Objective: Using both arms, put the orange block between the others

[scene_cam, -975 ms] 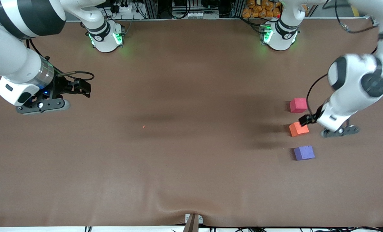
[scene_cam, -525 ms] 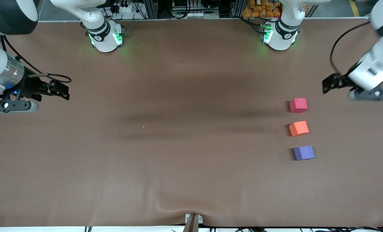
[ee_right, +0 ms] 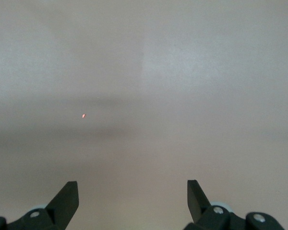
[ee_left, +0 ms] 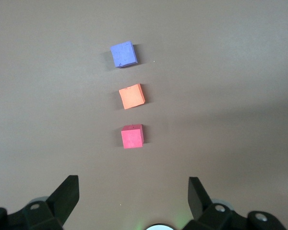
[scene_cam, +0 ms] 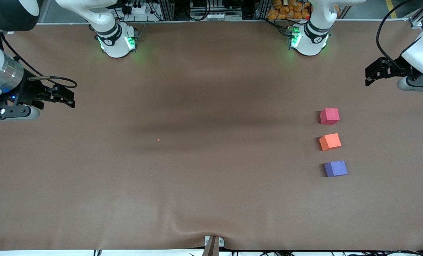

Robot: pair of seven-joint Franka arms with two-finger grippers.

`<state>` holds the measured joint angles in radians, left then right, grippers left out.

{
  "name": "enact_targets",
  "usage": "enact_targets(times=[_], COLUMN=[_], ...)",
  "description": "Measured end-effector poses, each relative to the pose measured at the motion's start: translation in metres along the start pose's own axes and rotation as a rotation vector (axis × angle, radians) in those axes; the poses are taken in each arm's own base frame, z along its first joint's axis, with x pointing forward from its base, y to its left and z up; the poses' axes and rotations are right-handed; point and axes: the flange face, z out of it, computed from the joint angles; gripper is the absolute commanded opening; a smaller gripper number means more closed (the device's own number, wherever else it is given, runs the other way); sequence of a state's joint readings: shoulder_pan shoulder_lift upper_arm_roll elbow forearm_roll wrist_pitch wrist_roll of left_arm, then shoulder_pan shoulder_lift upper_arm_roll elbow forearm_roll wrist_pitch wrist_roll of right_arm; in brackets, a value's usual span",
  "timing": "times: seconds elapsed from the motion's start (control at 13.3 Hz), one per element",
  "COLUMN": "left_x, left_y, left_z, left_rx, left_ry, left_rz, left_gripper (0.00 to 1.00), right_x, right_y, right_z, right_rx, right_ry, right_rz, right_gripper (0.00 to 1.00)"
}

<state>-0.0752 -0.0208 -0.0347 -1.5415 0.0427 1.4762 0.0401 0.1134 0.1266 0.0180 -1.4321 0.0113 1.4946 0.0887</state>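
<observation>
Three small cubes stand in a row on the brown mat toward the left arm's end. The orange block [scene_cam: 330,142] [ee_left: 132,96] sits in the middle. The pinkish-red cube [scene_cam: 329,116] [ee_left: 132,136] is farther from the front camera, and the purple-blue cube [scene_cam: 336,168] [ee_left: 124,54] is nearer. My left gripper [scene_cam: 370,75] [ee_left: 133,184] hangs open and empty over bare mat at that end of the table, apart from the cubes. My right gripper [scene_cam: 68,99] [ee_right: 133,188] is open and empty over bare mat at the right arm's end.
A tiny orange speck [scene_cam: 158,139] [ee_right: 83,115] lies on the mat mid-table. The mat has a raised wrinkle [scene_cam: 211,229] at the edge nearest the front camera. The two arm bases [scene_cam: 116,41] [scene_cam: 308,39] glow green along the opposite edge.
My left gripper has drawn away from beside the orange block, up and out toward its end of the table. The right gripper has pulled back toward its own end. The cubes stayed put.
</observation>
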Motion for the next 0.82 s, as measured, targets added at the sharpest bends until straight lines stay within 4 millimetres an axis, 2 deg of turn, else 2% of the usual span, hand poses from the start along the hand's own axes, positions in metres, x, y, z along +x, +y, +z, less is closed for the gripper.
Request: enact_targets(times=[0.45, 0.82], left_x=[-0.003, -0.003], left_y=[-0.020, -0.020], left_z=[0.004, 0.005], left_rx=[-0.006, -0.009], left_ry=[-0.029, -0.030], left_rz=[-0.038, -0.038], left_gripper=[1.00, 1.00], right_x=[-0.001, -0.001], right_y=[-0.003, -0.005], right_z=[0.002, 0.002], right_rx=[-0.001, 0.002], right_ry=[-0.013, -0.012], right_rz=[-0.006, -0.009], right_gripper=[1.00, 1.00])
